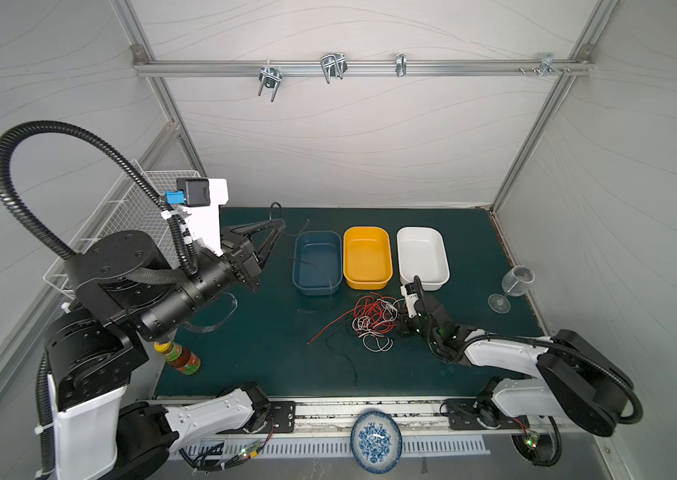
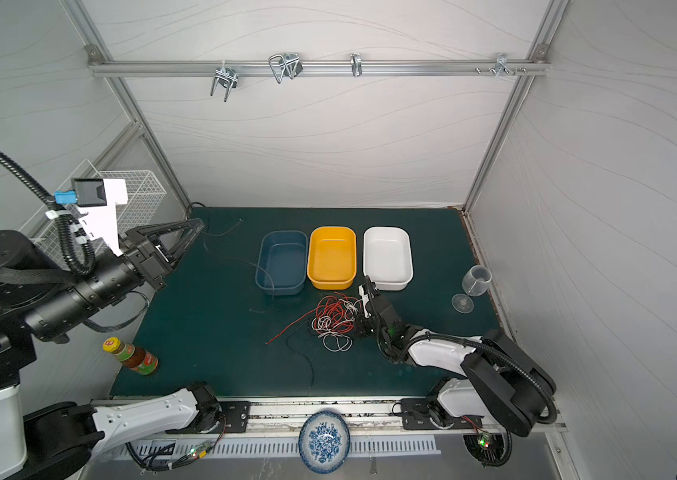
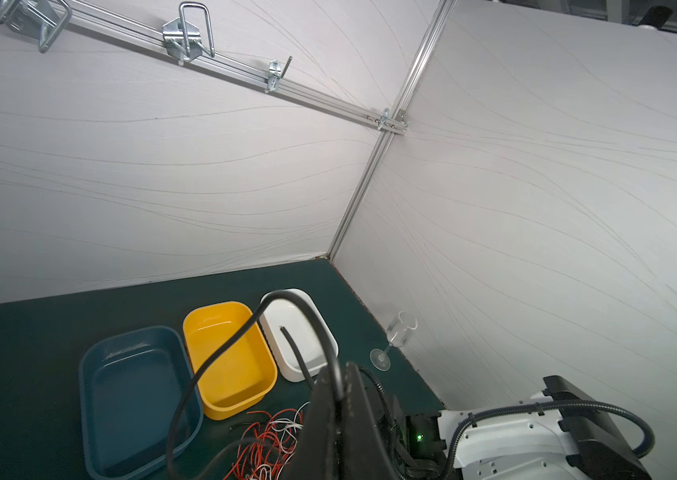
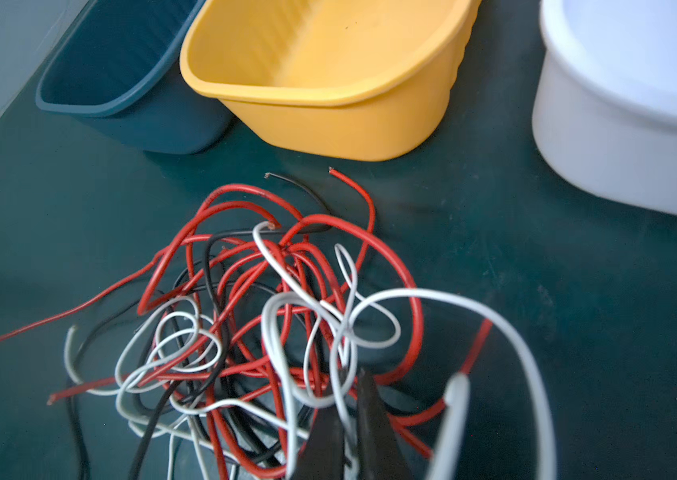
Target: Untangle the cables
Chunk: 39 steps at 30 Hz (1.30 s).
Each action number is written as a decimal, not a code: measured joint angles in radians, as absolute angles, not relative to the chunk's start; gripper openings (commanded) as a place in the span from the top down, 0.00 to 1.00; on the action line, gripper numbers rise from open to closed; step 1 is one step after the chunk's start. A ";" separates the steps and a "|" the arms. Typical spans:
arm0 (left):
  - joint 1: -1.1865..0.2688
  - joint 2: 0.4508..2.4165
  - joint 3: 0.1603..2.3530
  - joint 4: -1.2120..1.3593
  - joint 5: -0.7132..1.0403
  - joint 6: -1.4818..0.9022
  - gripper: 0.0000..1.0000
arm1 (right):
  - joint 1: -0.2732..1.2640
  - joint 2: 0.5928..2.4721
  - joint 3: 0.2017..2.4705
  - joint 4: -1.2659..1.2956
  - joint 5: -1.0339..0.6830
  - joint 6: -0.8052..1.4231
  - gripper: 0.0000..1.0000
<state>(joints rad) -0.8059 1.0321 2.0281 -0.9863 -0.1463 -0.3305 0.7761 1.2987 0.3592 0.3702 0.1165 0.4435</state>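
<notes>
The cables (image 1: 374, 318) lie as a knot of thin red, white and black wires on the green mat in front of the bins, seen in both top views (image 2: 334, 318). My right gripper (image 1: 399, 323) sits low at the knot's right edge. In the right wrist view it (image 4: 351, 374) is shut on a white cable (image 4: 347, 345). My left gripper (image 1: 282, 224) is raised at the back left, shut on a black cable (image 3: 220, 351). That cable loops above the fingertips (image 3: 341, 370) and trails down across the blue bin.
Blue bin (image 1: 316, 291), yellow bin (image 1: 368, 283) and white bin (image 1: 432, 284) stand in a row behind the knot. An upright wine glass (image 1: 513, 284) is at the right edge. A sauce bottle (image 1: 181, 357) stands front left, and a wire basket (image 1: 137, 208) is at the back left.
</notes>
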 measured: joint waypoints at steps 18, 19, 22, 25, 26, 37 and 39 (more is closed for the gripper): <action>-0.806 1.150 1.960 -0.934 -0.141 -0.262 1.00 | 0.773 0.800 0.579 -0.101 0.128 0.400 0.31; -0.806 1.162 1.960 -0.924 -0.137 -0.259 1.00 | 0.773 0.786 0.592 -0.135 0.138 0.402 0.30; -0.806 1.201 1.962 -0.898 -0.112 -0.254 1.00 | 0.773 0.748 0.624 -0.239 0.170 0.412 0.26; -0.804 1.255 1.974 -0.861 -0.065 -0.253 1.00 | 0.773 0.696 0.643 -0.329 0.208 0.431 0.22; -0.801 1.272 1.978 -0.846 -0.047 -0.253 1.00 | 0.773 0.675 0.646 -0.354 0.221 0.439 0.21; -0.734 1.499 2.018 -0.595 0.161 -0.291 1.00 | 0.772 0.436 0.653 -0.566 0.331 0.489 0.01; -0.726 1.540 2.026 -0.547 0.196 -0.307 1.00 | 0.772 0.406 0.647 -0.593 0.334 0.495 0.01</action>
